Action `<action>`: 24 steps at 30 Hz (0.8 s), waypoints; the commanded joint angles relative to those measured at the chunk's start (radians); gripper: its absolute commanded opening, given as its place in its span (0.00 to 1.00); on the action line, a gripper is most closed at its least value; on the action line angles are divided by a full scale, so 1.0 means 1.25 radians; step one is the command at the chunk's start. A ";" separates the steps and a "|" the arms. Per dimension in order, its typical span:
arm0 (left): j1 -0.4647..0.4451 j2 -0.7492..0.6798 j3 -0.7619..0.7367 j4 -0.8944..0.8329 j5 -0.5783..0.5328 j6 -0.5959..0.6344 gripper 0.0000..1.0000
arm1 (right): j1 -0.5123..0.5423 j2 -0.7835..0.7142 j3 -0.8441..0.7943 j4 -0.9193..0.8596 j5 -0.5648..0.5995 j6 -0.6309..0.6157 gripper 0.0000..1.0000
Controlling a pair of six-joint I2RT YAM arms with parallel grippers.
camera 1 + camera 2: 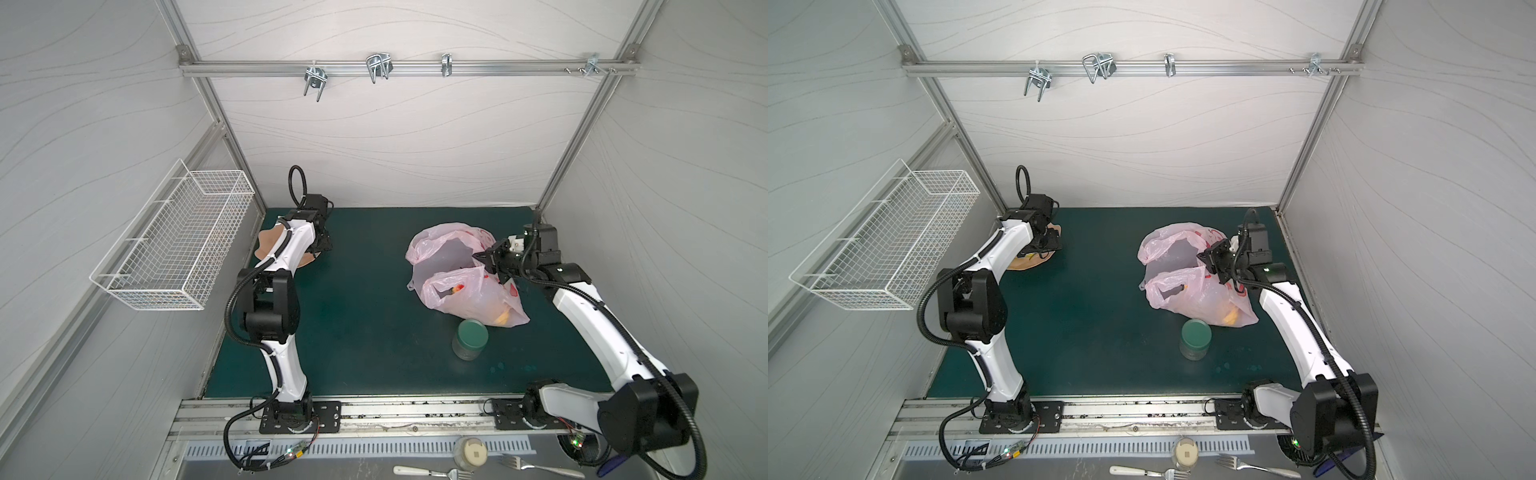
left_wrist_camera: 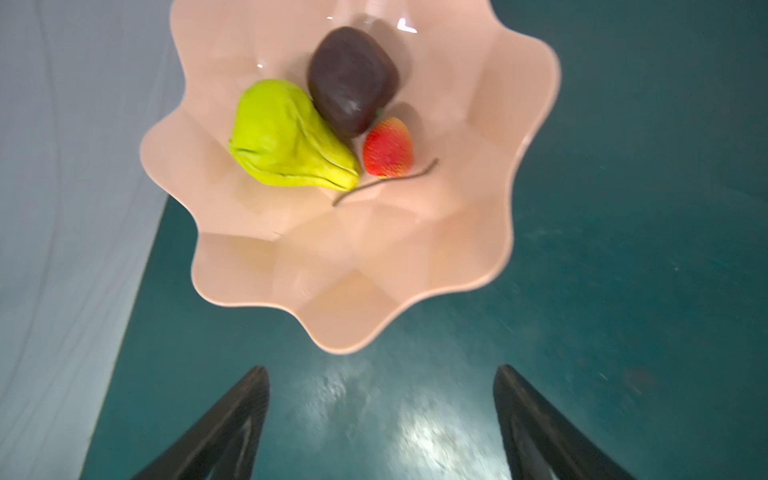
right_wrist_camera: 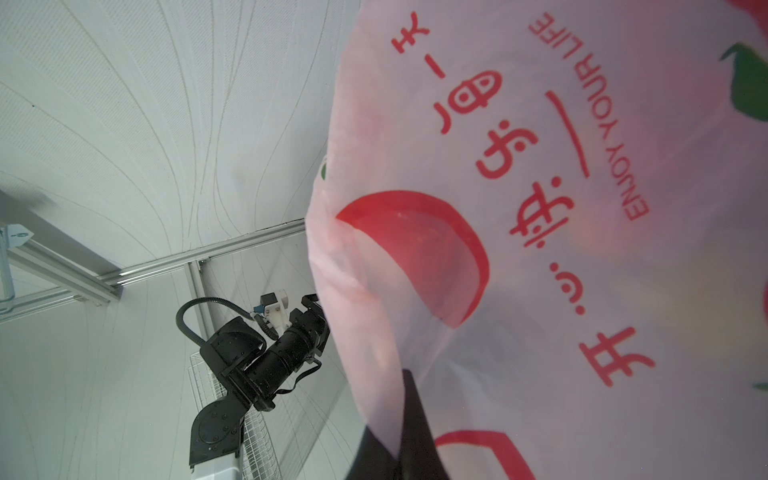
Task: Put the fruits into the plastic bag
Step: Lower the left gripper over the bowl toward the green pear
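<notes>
A peach scalloped dish [image 2: 374,270] at the mat's back left holds three fruits: a wrinkled green one [image 2: 286,137], a dark brown one [image 2: 353,81] and a red strawberry [image 2: 388,147]. A loose stem lies beside them. My left gripper [image 2: 380,370] hangs open just short of the dish rim, with nothing between its fingers [image 2: 232,428]. In both top views the pale pink plastic bag [image 1: 453,270] [image 1: 1183,282] stands with its mouth open, and fruits [image 1: 457,289] show through it. My right gripper [image 1: 484,259] [image 3: 409,374] is shut on the bag's rim and holds it up.
A green-lidded glass jar [image 1: 469,338] stands in front of the bag. A white wire basket [image 1: 174,241] hangs on the left wall. Metal hooks [image 1: 378,66] sit on the back rail. Forks [image 1: 536,467] and a small jar [image 1: 469,453] lie beyond the mat's front edge.
</notes>
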 commanded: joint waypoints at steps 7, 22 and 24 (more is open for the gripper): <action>0.052 0.127 0.121 0.042 -0.090 -0.116 0.87 | -0.006 0.038 0.061 -0.048 -0.004 -0.029 0.00; 0.134 0.245 0.213 0.061 -0.016 -0.144 0.87 | 0.005 0.051 0.079 -0.083 0.030 -0.036 0.00; 0.141 0.249 0.216 0.071 -0.002 -0.152 0.87 | 0.010 0.050 0.076 -0.084 0.035 -0.035 0.00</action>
